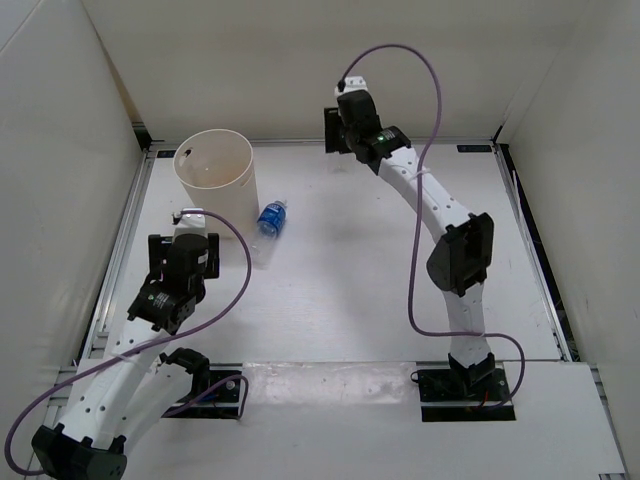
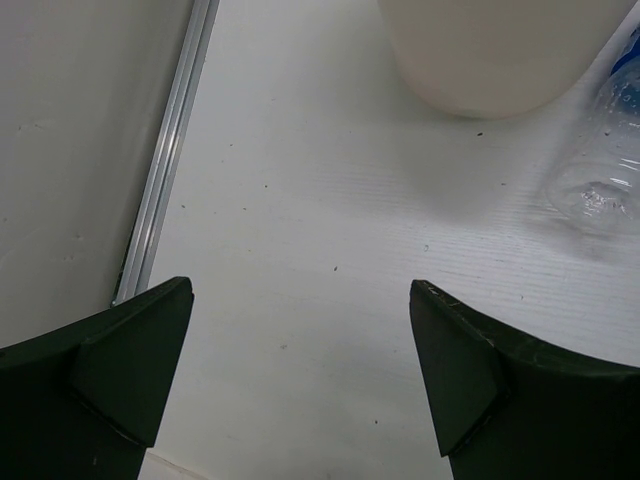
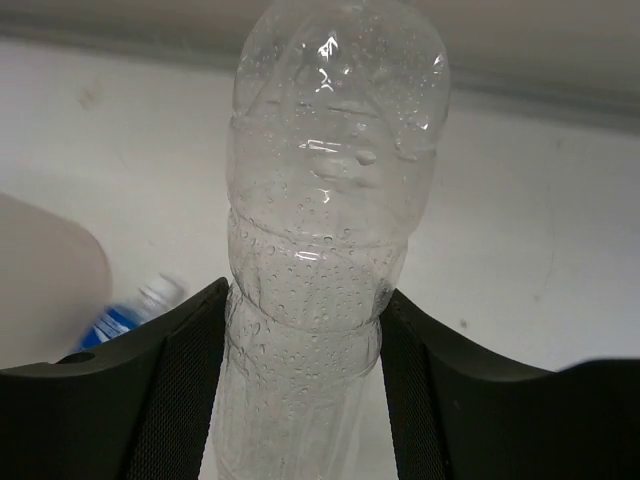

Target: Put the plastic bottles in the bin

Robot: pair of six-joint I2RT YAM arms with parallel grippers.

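Table [image 1: 350, 290]: white, bears the bin and the blue-labelled bottle.
Bin [image 1: 228, 192]: cream, upright at the far left, mouth open.
Right gripper [image 3: 305, 300]: clenched on the unlabelled bottle at the table's far edge, well apart from the bin.
Left gripper [image 2: 300, 300]: released, jaws wide, empty, near the bin's base.
Unlabelled bottle [image 3: 335, 150]: clear, droplets inside, projecting past the fingers.
Blue-labelled bottle [image 1: 268, 228]: lying on the table just beside the bin's right wall.
Step in hand, as I judge it: carrying the held bottle to the bin. Lift above the rim, centre over the mouth, then let go. Squeeze no harder, because the thin wall dents.
Writing: none legible; only the blue of the label shows.
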